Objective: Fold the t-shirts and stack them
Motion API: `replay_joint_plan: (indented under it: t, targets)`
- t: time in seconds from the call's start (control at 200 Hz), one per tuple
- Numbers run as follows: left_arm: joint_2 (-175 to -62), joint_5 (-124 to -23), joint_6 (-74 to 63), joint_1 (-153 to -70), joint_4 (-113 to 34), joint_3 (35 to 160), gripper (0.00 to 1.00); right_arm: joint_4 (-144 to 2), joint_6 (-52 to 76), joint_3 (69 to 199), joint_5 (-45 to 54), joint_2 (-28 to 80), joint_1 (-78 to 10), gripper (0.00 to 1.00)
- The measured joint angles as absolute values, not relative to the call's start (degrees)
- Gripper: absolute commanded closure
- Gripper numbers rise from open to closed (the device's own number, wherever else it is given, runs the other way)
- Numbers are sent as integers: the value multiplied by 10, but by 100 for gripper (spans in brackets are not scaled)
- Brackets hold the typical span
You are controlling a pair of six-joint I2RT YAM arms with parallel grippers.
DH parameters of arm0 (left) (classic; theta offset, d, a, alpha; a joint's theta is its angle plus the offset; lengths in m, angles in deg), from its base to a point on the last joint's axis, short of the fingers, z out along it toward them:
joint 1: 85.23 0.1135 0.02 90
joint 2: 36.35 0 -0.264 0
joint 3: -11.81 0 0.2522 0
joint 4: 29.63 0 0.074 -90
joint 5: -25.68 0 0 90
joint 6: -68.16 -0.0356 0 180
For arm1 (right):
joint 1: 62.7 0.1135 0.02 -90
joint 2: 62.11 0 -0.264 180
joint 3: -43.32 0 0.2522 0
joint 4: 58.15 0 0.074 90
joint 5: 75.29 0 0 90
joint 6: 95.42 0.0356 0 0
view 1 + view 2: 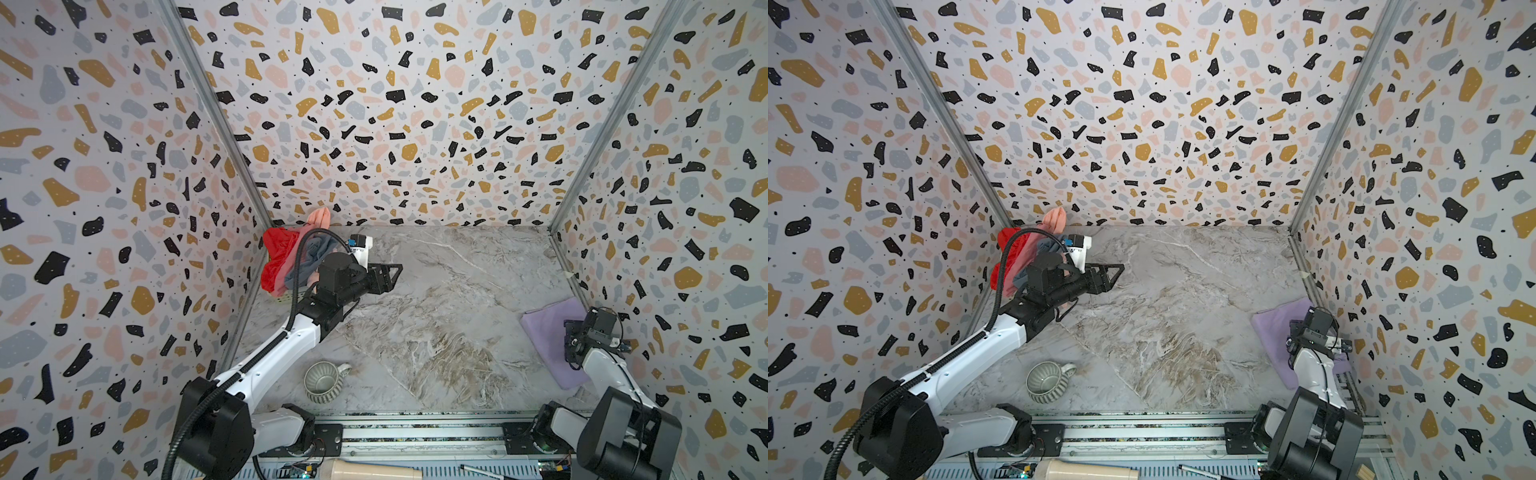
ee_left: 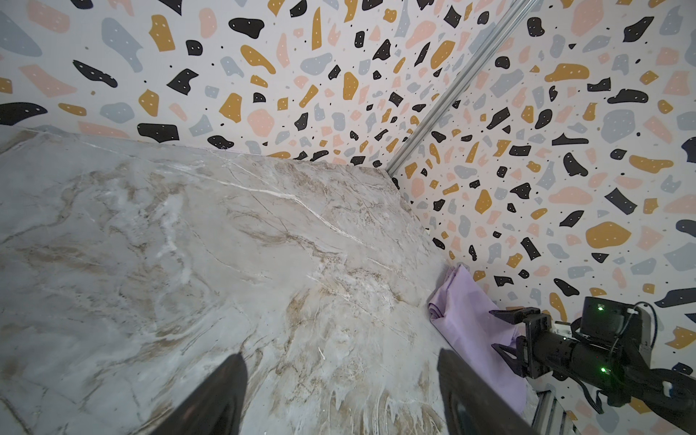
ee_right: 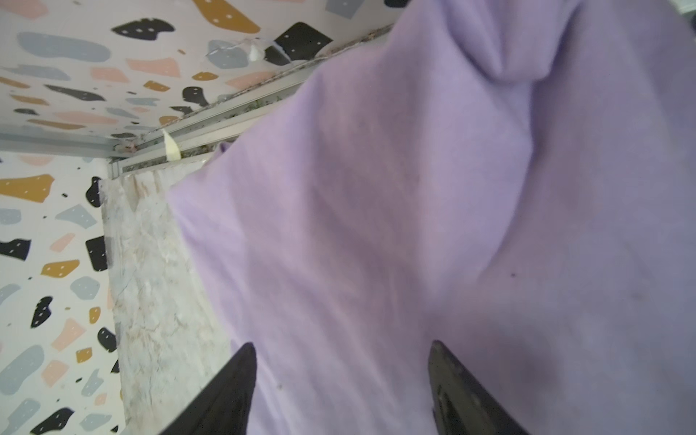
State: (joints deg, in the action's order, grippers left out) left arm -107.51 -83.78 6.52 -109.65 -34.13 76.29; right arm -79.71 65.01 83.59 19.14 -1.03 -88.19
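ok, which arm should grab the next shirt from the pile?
Left, likely. The left gripper is open close to the pile in the far left corner; the right gripper is open over the lilac shirt across the table.

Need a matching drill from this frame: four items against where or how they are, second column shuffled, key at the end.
1. lilac t-shirt
2. red t-shirt
3. mug
4. left gripper

A. open, over bare tabletop
B. in the heap of t-shirts at the far left corner
C. folded flat by the right wall
D. alone near the front edge, left side

Pairs: 1-C, 2-B, 3-D, 4-A
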Motion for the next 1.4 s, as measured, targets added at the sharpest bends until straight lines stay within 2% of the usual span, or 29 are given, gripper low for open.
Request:
replay_joint_plan:
  t: [0.185, 0.466, 0.676, 0.926, 1.121, 1.321, 1.346, 1.402]
  targets:
    - [-1075, -838, 71, -1097, -338, 763, 20, -813, 657, 816, 190, -28, -818, 28]
    - [-1075, -838, 74, -1097, -335, 760, 20, -736, 712, 813, 188, 54, -764, 28]
    - [-1075, -834, 74, -1097, -333, 758, 20, -662, 772, 829, 182, 110, -757, 28]
    - [-1074, -831, 74, -1097, -333, 758, 20, -672, 785, 819, 177, 89, -790, 28]
    - [-1075, -818, 65, -1097, -343, 759, 20, -707, 717, 823, 180, 61, -811, 26]
    - [-1072, -749, 34, -1097, -387, 759, 17, -752, 578, 943, 230, 55, -765, 22]
    - [-1069, -738, 29, -1097, -393, 759, 15, -748, 558, 955, 235, 50, -756, 16]
    - [-1061, -701, 19, -1097, -405, 759, 11, -731, 514, 975, 239, 36, -739, 8]
